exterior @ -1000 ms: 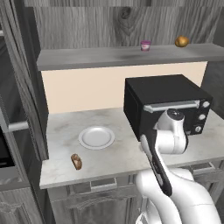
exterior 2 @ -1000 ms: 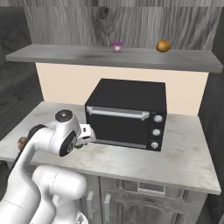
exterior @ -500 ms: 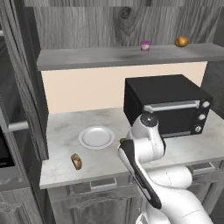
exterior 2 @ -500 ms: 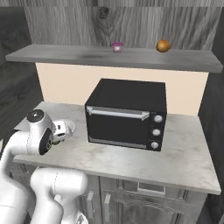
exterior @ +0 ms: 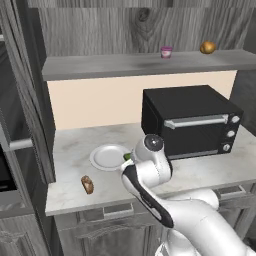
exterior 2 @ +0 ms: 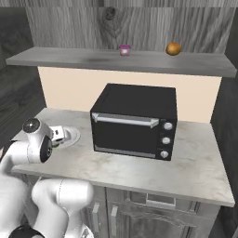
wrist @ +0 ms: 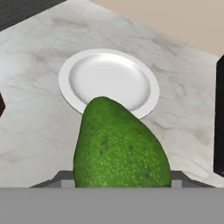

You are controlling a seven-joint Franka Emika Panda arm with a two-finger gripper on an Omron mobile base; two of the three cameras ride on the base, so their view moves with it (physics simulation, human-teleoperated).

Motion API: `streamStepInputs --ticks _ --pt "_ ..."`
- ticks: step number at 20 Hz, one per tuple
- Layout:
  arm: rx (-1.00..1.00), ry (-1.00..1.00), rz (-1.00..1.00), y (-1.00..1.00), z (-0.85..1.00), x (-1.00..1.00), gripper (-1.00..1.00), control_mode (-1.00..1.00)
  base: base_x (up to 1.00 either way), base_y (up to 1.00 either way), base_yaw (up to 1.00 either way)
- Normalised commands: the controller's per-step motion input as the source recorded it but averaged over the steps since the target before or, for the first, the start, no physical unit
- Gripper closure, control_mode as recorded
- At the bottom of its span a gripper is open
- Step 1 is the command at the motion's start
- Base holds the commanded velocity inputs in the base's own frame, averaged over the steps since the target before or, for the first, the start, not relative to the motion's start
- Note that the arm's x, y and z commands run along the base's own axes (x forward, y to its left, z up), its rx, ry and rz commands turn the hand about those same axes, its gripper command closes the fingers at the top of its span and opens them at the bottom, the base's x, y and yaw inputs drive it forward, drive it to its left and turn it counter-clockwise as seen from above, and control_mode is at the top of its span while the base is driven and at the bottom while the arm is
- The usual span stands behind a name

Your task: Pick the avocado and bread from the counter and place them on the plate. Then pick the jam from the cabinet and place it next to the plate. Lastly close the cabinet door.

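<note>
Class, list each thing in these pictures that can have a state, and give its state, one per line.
Avocado: held in the gripper, above the counter, near the plate.
Plate: on the counter, nothing on it.
Bread: lying on the counter, off the plate.
Jam: upright on the cabinet shelf, lid on.
Microwave: door shut.
Orange fruit: on the shelf.

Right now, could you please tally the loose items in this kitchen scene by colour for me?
Green: 1, the avocado in the gripper
White: 1, the plate
Brown: 1, the bread
Pink: 1, the jam
Orange-brown: 1, the round fruit
Black: 1, the microwave
Total: 6
</note>
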Motion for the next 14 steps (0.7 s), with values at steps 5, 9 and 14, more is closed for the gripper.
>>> streamStepInputs --ticks 5,9,14 --pt "0.0 0.03 0.0 0.17 0.12 0.69 1.0 -1.0 0.0 0.0 0.0" --pt "0.0 0.13 0.0 0.05 0.0 0.76 1.0 -1.0 0.0 0.0 0.0" --pt "-0.02 0.09 0.0 0.24 -0.04 0.63 1.0 -1.0 0.0 0.0 0.0"
